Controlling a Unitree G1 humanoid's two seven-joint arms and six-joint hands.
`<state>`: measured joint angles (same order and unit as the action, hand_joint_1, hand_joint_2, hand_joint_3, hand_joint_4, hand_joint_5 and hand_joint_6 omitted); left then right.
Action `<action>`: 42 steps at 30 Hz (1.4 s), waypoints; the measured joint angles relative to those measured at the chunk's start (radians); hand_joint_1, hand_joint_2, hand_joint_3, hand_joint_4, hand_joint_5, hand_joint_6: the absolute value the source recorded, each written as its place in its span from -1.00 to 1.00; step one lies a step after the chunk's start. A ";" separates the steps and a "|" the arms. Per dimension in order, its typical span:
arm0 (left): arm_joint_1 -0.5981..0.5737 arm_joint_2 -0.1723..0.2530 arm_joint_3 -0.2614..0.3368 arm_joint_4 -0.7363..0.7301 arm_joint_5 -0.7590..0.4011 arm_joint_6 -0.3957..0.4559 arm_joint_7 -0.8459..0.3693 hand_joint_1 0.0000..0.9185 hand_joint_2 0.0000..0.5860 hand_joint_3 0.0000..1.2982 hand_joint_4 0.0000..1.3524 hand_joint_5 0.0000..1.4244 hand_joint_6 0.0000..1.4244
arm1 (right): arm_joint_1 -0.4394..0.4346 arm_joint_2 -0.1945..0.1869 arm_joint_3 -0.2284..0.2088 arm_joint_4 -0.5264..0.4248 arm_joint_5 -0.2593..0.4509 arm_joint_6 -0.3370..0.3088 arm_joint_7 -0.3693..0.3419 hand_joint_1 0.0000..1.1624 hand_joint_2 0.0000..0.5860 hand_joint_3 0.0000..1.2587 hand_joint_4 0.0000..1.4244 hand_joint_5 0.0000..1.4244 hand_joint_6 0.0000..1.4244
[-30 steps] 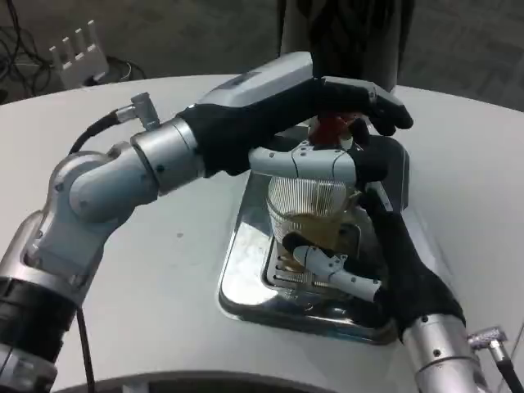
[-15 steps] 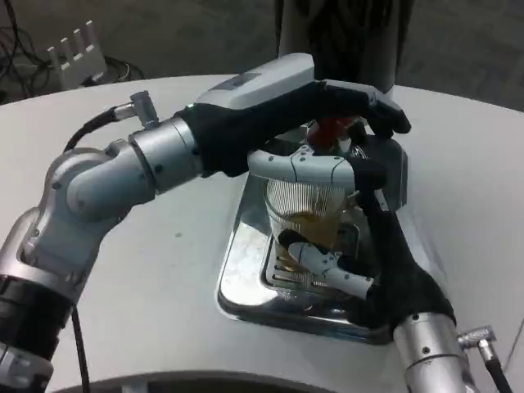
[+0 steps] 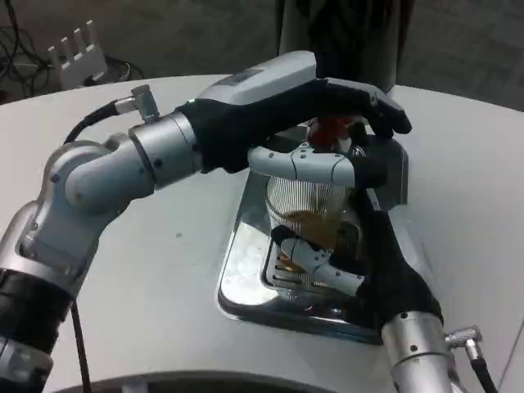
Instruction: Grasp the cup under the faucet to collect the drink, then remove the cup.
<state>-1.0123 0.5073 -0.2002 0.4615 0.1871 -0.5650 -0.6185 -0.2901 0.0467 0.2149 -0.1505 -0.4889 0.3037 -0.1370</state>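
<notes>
**Cup on the drip tray, a hand at each end**

The cup [image 3: 307,214] stands a little right of the frame's centre. It is clear and ribbed, upright, with amber drink in its lower part, and it rests on the slotted grate of the tray.

Largest in the frame is the white table [image 3: 164,270], round-edged, filling the picture from the left side across to the right. Next is the left arm [image 3: 123,176], silver and jointed, coming in from the lower left and rising toward the middle. Its left hand [image 3: 303,115] spreads over the top of the cup: the white back faces up, the dark fingers reach toward the upper right over the red faucet, and one white-and-black finger lies across the cup's upper rim. Whether this hand truly grips anything I cannot tell.

The steel drip tray [image 3: 241,270] sits at the centre, shiny, its near edge toward the bottom of the frame. The right hand [image 3: 372,262] comes up from the lower right, its dark palm beside the cup and a white finger curled round the cup's lower front, but it does not hold the cup yet.

The faucet [image 3: 332,128] shows as a small red part just above the cup's rim, under the left fingers.
</notes>
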 measured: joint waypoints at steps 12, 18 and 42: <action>-0.018 -0.001 0.000 0.023 -0.025 0.010 -0.030 -1.00 -0.88 -0.44 -0.51 -0.44 -0.45 | -0.021 0.027 0.006 0.044 0.005 -0.013 -0.047 0.11 -0.31 -0.99 -0.94 -0.91 -1.00; -0.030 -0.002 0.000 0.035 -0.027 0.013 -0.038 -1.00 -0.90 -0.44 -0.51 -0.44 -0.45 | -0.048 0.042 0.008 0.102 0.007 -0.017 -0.092 0.11 -0.30 -1.00 -0.94 -0.91 -1.00; -0.050 -0.002 0.000 0.060 -0.025 0.008 -0.044 -1.00 -0.94 -0.46 -0.52 -0.46 -0.45 | -0.121 0.070 0.036 0.272 0.008 -0.059 -0.258 0.10 -0.29 -1.00 -0.93 -0.89 -1.00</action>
<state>-1.0624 0.5056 -0.2003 0.5213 0.1624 -0.5568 -0.6625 -0.4113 0.1164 0.2505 0.1211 -0.4812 0.2449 -0.3955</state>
